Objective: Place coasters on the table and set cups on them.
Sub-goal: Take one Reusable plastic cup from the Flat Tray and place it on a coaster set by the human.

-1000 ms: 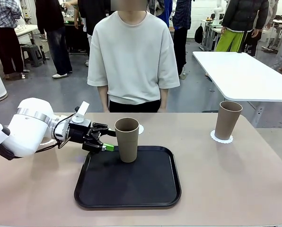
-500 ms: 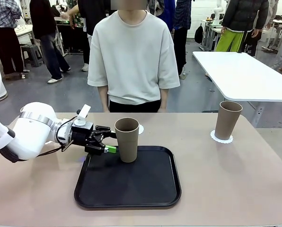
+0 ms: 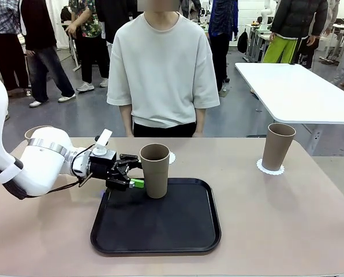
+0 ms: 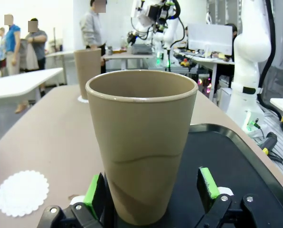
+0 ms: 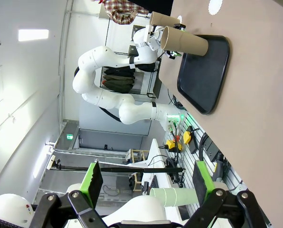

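Tabletop (image 3: pixel 287 231) is carrying the black tray (image 3: pixel 160 231) at centre. Left arm is pushing in from the robot's left, nearer the tray cup than a second ago. Its left end effector (image 3: pixel 133 171) is now straddling the cup on the tray (image 3: pixel 155 171). In the left wrist view the green pads (image 4: pixel 90 195) are sitting either side of the cup base, jaws released wide, one pad just beside the wall, the other apart; nothing grasped yet.

Meaning: pre-grasp is lining up, closing on the cup looks like the next call.

Second cup (image 3: pixel 277 146) is already standing on its coaster (image 3: pixel 270 168) at the robot's right. A third cup (image 3: pixel 33 132) is peeking out behind the left arm. A bare coaster (image 3: pixel 171 157) is lying just behind the tray cup, likely its target.

Right end effector (image 5: pixel 146 183) is hanging released, empty, well away from the tabletop.
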`<state>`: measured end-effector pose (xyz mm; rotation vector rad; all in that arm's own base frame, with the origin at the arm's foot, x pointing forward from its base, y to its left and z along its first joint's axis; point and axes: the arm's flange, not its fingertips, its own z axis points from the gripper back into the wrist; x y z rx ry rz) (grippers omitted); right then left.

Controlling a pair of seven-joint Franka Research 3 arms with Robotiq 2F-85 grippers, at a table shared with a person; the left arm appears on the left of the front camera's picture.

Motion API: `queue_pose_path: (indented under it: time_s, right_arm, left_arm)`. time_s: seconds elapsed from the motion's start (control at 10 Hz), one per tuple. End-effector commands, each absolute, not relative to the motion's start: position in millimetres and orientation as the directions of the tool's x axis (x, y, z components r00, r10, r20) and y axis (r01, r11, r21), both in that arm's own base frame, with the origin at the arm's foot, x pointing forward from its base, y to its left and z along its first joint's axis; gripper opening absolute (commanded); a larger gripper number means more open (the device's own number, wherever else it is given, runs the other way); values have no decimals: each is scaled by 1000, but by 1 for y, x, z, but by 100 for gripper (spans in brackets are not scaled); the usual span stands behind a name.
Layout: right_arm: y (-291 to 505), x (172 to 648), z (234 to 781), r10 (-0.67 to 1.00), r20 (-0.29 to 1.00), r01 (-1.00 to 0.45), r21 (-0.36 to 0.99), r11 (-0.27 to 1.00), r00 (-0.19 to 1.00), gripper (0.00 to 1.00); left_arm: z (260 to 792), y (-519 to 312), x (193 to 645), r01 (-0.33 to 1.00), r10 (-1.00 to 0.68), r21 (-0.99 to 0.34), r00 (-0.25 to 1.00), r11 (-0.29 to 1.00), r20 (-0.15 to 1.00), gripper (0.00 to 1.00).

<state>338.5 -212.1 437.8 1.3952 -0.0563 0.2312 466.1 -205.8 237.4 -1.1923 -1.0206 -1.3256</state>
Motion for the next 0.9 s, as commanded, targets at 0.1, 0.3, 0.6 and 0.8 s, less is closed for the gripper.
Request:
queue_pose_path:
  time_s: [0.1, 0.3, 0.6, 0.8]
  right_arm:
    - [-212, 337, 439, 130, 175, -194, 969, 151, 976, 100]
    - [-212, 337, 439, 130, 175, -194, 969, 151, 976, 100]
    - [-212, 337, 439, 130, 175, -194, 969, 151, 976, 100]
    - [-212, 337, 439, 130, 175, -194, 969, 151, 976, 100]
  left_arm:
    - [231, -216, 469, 993, -121, 13, -27, -117, 992, 100]
    - [229, -223, 471, 992, -122, 16, -32, -124, 992, 100]
    - [222, -234, 471, 990, -126, 15, -33, -139, 991, 100]
    - [219, -239, 473, 990, -125, 17, -34, -138, 992, 100]
